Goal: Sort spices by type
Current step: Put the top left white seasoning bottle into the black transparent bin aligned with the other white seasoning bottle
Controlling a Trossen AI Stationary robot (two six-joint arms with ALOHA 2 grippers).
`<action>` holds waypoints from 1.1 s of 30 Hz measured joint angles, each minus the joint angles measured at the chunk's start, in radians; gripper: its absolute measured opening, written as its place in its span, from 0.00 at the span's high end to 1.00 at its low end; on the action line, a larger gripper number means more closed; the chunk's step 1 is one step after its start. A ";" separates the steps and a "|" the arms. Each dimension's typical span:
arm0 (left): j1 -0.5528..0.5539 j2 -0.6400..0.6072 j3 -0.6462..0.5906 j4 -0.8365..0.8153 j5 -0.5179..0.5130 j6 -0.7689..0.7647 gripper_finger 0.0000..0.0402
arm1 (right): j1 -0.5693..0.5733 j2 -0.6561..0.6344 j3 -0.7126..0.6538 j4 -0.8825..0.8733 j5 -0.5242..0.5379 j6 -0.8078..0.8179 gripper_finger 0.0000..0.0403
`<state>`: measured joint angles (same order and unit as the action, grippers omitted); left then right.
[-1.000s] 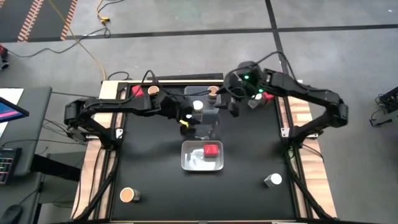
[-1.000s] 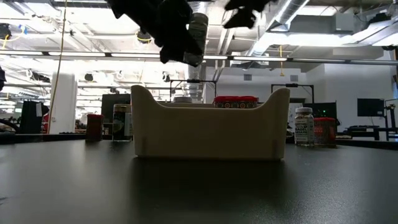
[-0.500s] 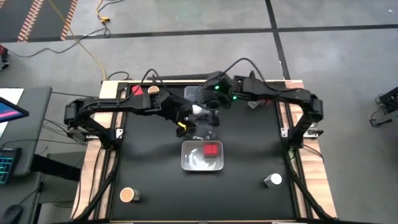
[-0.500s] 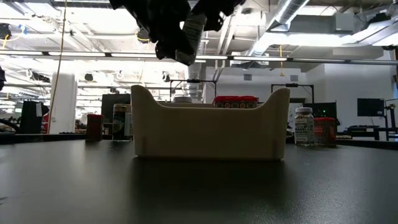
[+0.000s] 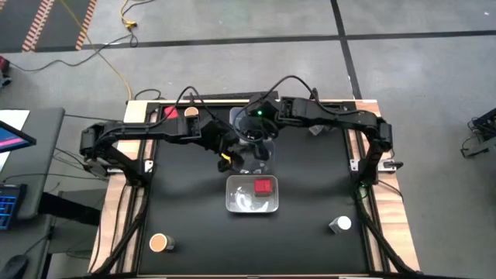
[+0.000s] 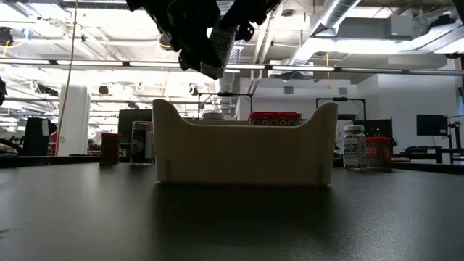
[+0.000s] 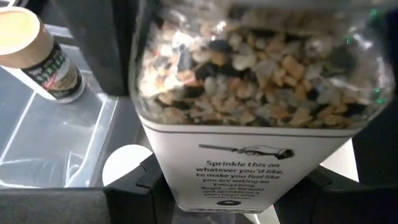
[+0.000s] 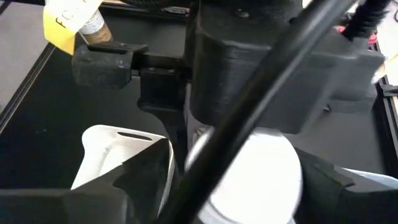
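Observation:
My left gripper (image 5: 239, 147) (image 7: 233, 199) is shut on a white-topped spice jar (image 6: 221, 40) (image 7: 249, 99) full of seeds, high above the clear bin (image 5: 256, 151) behind the white bin (image 5: 252, 194). My right gripper (image 5: 256, 133) (image 8: 242, 186) is open and has reached in from the right. Its fingers (image 8: 146, 180) stand on either side of the jar's white cap (image 8: 258, 168). A red square-topped jar (image 5: 263, 187) sits in the white bin. My left gripper pinches the jar's labelled lower body (image 7: 242, 180) between its two fingers, coming slantwise from the table's left. The jar is lifted clear and tilted, with its cap toward the right arm. My right gripper straddles the cap; whether its fingers touch it, I cannot tell.
A tan-topped jar (image 7: 37, 56) stands in a clear bin below. Tan-topped (image 5: 189, 113) and red-topped (image 5: 170, 113) jars stand at the far left, a tan-topped jar (image 5: 160, 242) near left, and a white-topped jar (image 5: 339, 225) near right. Open black table lies around the white bin.
My right gripper has moved a short way toward the table's left and down, to the jar in my left gripper, and now straddles its cap. My left gripper has tipped the jar from upright to tilted, staying over the same spot.

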<state>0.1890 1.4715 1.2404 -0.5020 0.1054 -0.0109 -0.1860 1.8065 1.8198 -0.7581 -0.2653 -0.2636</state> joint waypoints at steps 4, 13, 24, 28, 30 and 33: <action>0.000 0.000 0.000 -0.004 0.000 0.000 0.52 | 0.000 0.000 0.000 -0.001 0.001 -0.004 0.32; 0.000 0.000 0.000 -0.003 0.003 0.002 0.52 | 0.000 0.000 0.000 -0.013 0.001 0.001 0.34; 0.000 0.000 -0.001 0.035 0.002 0.000 0.51 | 0.000 0.000 -0.007 -0.022 0.001 0.009 0.34; 0.000 0.000 -0.001 0.042 0.002 0.000 0.51 | 0.000 0.000 -0.007 -0.023 0.001 0.012 0.34; 0.000 0.000 -0.001 0.036 0.002 -0.001 0.51 | 0.000 0.000 -0.007 -0.023 0.001 0.012 0.34; 0.000 0.000 -0.001 0.026 0.002 -0.001 0.51 | -0.007 0.000 -0.009 -0.023 0.001 0.011 0.36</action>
<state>0.1890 1.4719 1.2392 -0.4760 0.1071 -0.0120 -0.1928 1.8062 1.8111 -0.7812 -0.2643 -0.2527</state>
